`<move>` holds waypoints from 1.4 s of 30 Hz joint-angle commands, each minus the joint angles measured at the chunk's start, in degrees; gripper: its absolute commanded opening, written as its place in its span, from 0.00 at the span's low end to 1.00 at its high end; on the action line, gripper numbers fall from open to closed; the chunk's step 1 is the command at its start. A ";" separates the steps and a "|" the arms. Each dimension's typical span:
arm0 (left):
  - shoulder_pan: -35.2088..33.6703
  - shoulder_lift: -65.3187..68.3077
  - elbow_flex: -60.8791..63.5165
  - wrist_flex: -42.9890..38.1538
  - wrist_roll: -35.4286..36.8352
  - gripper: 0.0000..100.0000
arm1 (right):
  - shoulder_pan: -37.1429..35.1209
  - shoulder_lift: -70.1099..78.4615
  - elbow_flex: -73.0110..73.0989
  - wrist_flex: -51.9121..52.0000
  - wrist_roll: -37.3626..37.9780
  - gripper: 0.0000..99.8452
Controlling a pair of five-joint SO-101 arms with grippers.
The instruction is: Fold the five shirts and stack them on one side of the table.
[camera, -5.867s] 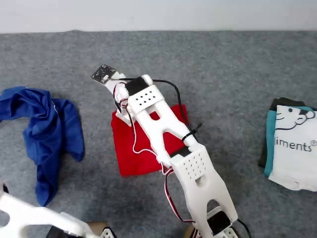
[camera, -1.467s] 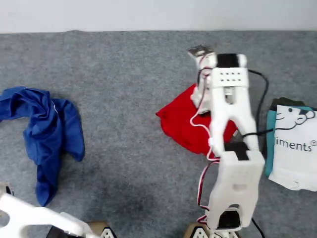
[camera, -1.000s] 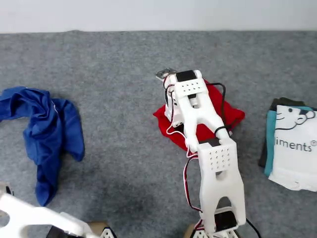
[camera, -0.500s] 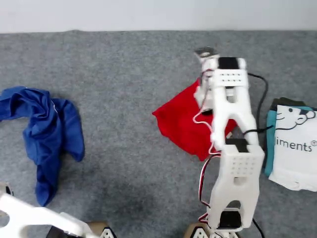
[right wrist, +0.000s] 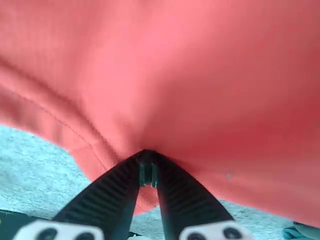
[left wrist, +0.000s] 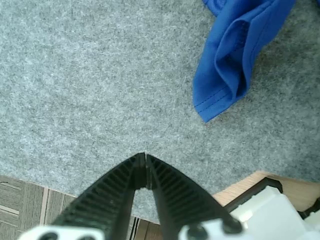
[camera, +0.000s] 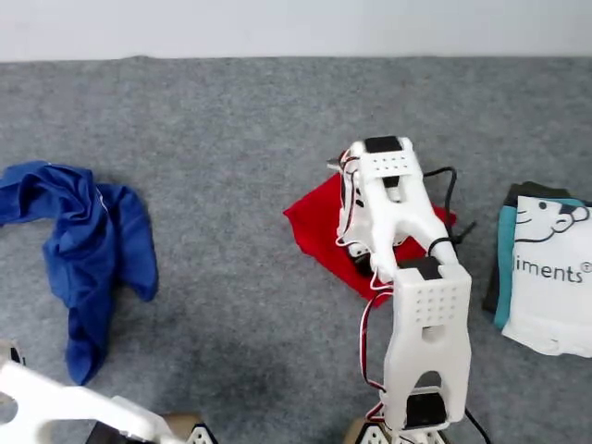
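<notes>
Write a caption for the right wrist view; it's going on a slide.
Right end effector shut on a fold of the red shirt, grey table beneath.

Loose shirt (camera: pixel 88 245) left, middle shirt (camera: pixel 319 227), stack (camera: pixel 553 277) right

The white plastic right arm (camera: pixel 413 277) extends forward, its black ribbed right gripper (right wrist: pixel 148 172) pinching the red cloth shirt (right wrist: pixel 180 75); the black left gripper (left wrist: pixel 145 172) is closed, empty.
</notes>
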State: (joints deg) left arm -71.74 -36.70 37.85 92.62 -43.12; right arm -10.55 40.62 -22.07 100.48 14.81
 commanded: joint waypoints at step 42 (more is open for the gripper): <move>0.53 -1.41 -0.48 0.26 0.18 0.00 | 19.47 -11.91 -11.78 -11.65 5.89 0.01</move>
State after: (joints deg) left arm -71.74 -36.70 37.85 92.62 -43.12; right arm 10.11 32.26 -32.00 87.38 20.35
